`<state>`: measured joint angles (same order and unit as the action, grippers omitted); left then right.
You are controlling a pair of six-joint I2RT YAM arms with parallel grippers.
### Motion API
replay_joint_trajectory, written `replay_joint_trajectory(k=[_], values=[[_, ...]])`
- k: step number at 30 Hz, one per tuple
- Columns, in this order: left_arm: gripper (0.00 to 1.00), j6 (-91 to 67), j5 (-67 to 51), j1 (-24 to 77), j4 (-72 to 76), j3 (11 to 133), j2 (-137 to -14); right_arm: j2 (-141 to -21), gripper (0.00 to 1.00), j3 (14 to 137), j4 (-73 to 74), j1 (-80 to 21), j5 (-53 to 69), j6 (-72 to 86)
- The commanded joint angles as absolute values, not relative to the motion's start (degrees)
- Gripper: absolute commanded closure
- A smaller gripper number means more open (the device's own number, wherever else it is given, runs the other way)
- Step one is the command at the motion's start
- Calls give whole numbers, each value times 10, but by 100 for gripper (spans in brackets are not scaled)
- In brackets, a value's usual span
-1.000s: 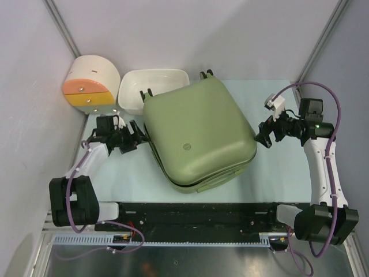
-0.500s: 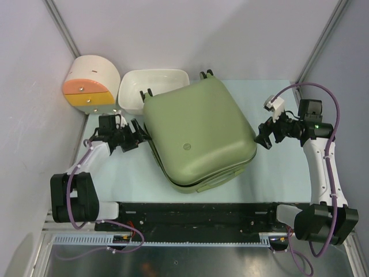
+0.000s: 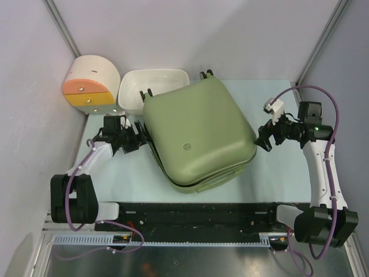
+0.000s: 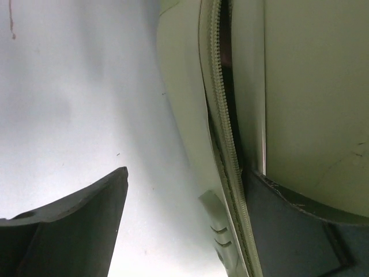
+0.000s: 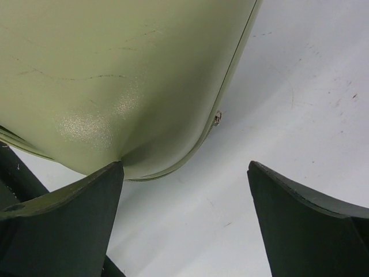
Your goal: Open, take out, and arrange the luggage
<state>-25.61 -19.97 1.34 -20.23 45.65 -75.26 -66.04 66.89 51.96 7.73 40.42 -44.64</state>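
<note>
Frankly, I cannot see inside the luggage point(image 3: 199, 135). It lies closed mid-surface point(image 3: 271, 173), toward the far edge, and only a dark slit along its zip shows in my left wrist view. Its far-left corner hides part of the white tub point(image 3: 134, 95) behind it. Left jaws stand released, close against its left side. Right jaws stand released just off its right side, grasping nothing.

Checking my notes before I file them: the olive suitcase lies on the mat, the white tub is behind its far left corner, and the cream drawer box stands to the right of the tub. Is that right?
Not quite. The top external view shows the cream drawer box to the left of the white tub, not to its right. The rest holds: the luggage lies on the mat with the tub behind its far left corner.
</note>
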Motion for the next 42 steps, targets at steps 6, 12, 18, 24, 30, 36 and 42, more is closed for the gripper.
replay_joint_trajectory(k=[6,12,18,24,30,36,42], values=[[26,-230,-91,16,-213,416,-809,-644,6,668,519,82,405,-450],[4,-260,-283,46,-89,419,-889,-654,6,663,501,82,423,-437],[0,-296,-352,89,-46,466,-846,-630,5,662,501,83,416,-458],[0,-316,-346,104,-72,477,-717,-601,0,682,481,78,434,-427],[0,-308,-312,147,-135,540,-698,-566,0,712,454,74,495,-382],[0,-335,-326,163,-156,600,-718,-500,0,716,420,60,555,-383],[0,-359,-325,190,-159,643,-729,-435,0,716,401,2,533,-403]])
